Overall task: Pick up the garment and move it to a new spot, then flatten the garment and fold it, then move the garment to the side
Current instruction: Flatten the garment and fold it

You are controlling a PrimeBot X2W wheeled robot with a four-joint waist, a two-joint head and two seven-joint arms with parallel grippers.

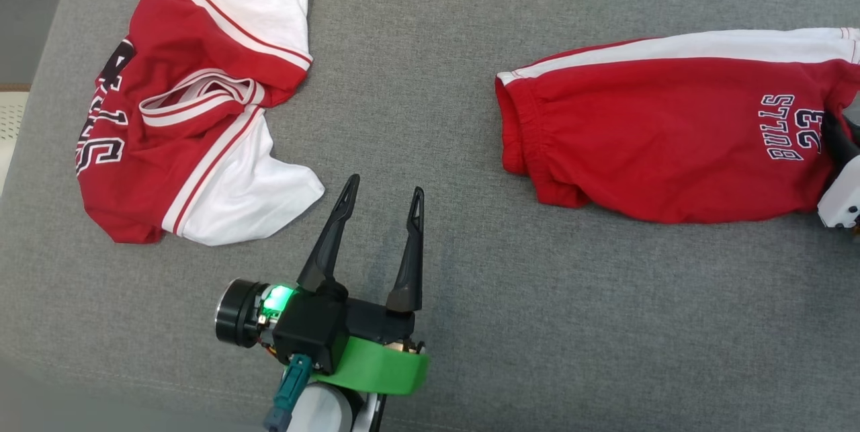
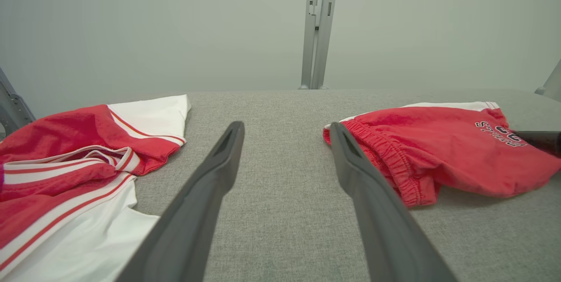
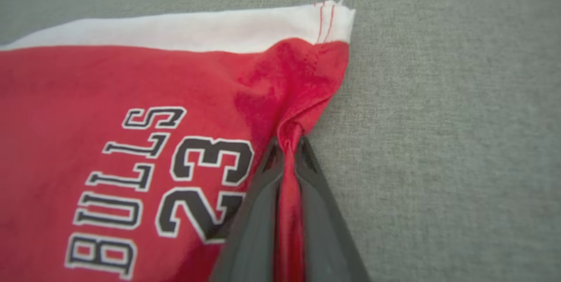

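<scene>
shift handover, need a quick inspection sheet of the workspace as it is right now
surface: grey fabric surface, bare between the two garments
job's things: red shorts lying at the right, waistband towards the middle, leg hem pinched
clutter: red and white jersey, crumpled at the left
grippers: left gripper open over bare fabric, holding nothing; right gripper shut on the red shorts' hem
cables: teal plug with a short lead at the left wrist
surroundings: pale wall and grey metal post behind the surface

Overhead head view, low close wrist views, red shorts (image 1: 672,143) common to all
</scene>
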